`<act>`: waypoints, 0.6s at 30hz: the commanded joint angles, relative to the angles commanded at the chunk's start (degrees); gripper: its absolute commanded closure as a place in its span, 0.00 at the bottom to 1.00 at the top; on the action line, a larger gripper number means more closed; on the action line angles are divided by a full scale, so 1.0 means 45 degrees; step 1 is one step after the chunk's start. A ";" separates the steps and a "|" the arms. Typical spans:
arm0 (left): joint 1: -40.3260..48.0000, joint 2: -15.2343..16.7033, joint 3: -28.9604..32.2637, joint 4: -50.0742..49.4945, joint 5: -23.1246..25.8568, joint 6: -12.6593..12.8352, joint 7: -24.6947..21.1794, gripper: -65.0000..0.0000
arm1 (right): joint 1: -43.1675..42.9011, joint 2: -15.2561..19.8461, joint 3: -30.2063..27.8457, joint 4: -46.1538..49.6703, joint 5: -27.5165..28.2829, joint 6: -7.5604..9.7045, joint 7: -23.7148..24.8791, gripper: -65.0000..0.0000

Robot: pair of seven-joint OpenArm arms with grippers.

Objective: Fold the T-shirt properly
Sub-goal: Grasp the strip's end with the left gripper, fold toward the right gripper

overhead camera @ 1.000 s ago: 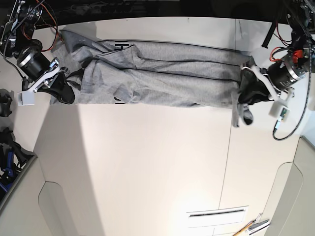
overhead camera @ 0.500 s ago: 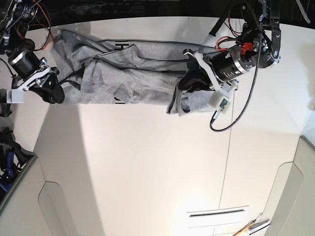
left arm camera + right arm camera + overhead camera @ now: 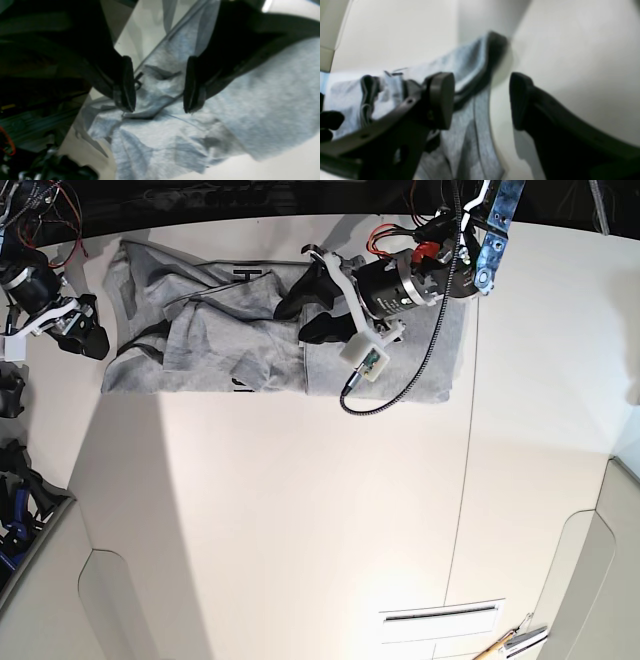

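Note:
The heather-grey T-shirt (image 3: 220,330) lies along the far side of the white table (image 3: 300,510), with its right end folded over to about the middle. A bit of black lettering (image 3: 246,275) shows near the far edge. My left gripper (image 3: 303,310) is open just above the folded cloth. In the left wrist view its fingers (image 3: 126,85) stand apart over wrinkled grey fabric (image 3: 262,105), holding nothing. My right gripper (image 3: 84,338) is open beside the shirt's left edge. In the right wrist view the gripper (image 3: 482,100) is open, with the shirt's hem (image 3: 472,62) lying by one finger.
A black cable (image 3: 400,392) loops down from the left arm over the shirt's near edge. Dark gear (image 3: 15,480) sits off the table's left side. A slot (image 3: 440,613) and a pencil-like tool (image 3: 508,643) are at the near right.
My left gripper carried the shirt's right end leftward over the middle and opened, leaving it folded. My right gripper let go of the left edge and drew back to the left.

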 joint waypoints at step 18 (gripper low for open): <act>-0.0427 -0.0005 -0.0029 0.0005 0.0010 0.0000 0.0146 0.48 | 0.0005 -0.0015 -0.2579 -0.1209 0.0855 0.0107 -0.0612 0.47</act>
